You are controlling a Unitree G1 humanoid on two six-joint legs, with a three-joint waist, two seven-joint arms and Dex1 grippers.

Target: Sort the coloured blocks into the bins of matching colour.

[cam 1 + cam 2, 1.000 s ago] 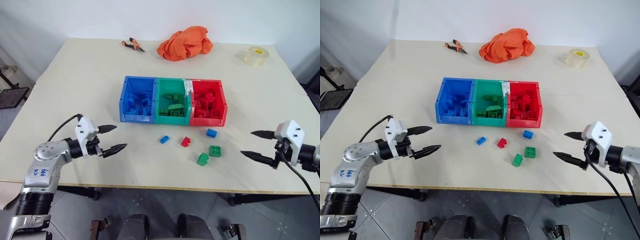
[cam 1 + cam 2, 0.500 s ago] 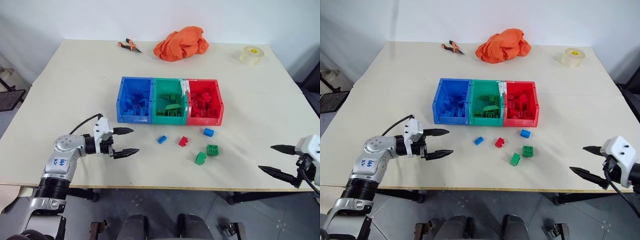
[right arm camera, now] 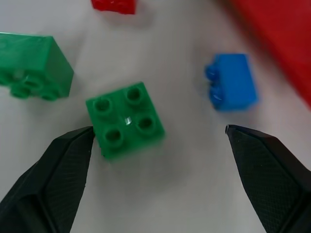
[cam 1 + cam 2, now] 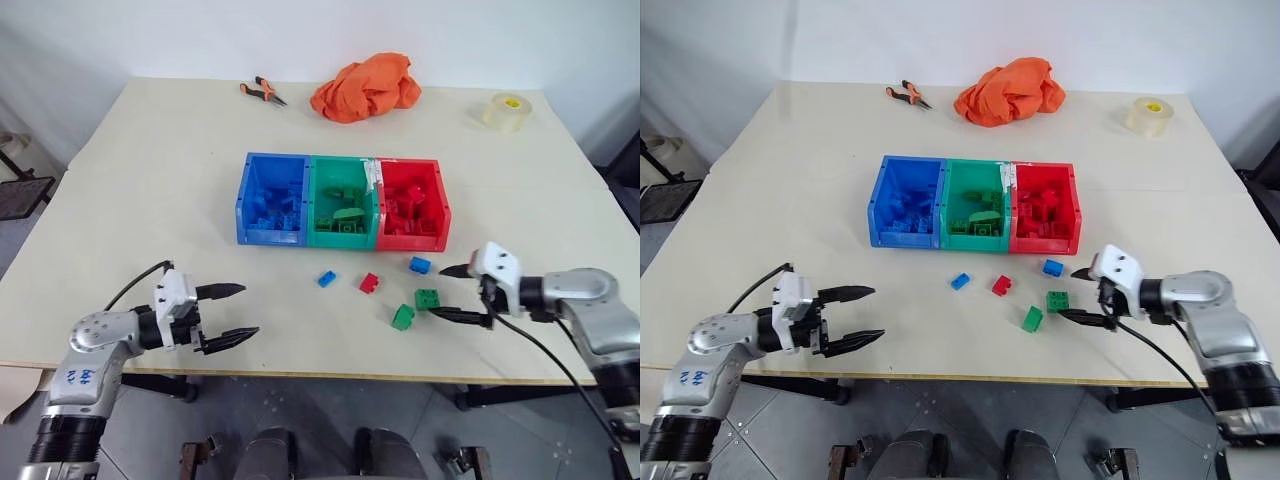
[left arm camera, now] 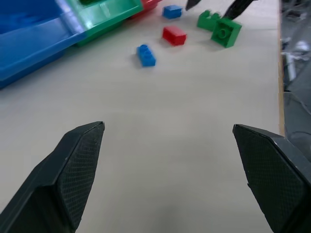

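A: What were the pieces like?

B: Small studded plastic bricks on a pale matte table (image 4: 150, 170). A square green four-stud block (image 4: 428, 298) lay beside a tilted green block (image 4: 403, 317); a red block (image 4: 369, 283) and two blue blocks (image 4: 327, 279) (image 4: 420, 265) were spread in front of the bins. The blue bin (image 4: 272, 196), green bin (image 4: 343, 202) and red bin (image 4: 413, 204) were glossy open boxes joined in a row, each already holding bricks of its own colour.

A: And the claws?

B: The right gripper (image 4: 453, 294) had its tapered black fingers spread wide, empty, just beside the square green block, one fingertip near the blue block by the red bin. The left gripper (image 4: 230, 314) also stood apart and empty, over bare table near the front edge, well apart from the blocks.

A: Any change from a second before?

B: The right gripper had swung in from the table's right edge toward the loose blocks. The left had drawn back a little. The blocks had not moved.

A: Anything else around?

B: A crumpled orange cloth (image 4: 366, 86), orange-handled pliers (image 4: 264, 91) and a roll of clear tape (image 4: 504, 111) lay at the far side, clear of the work.
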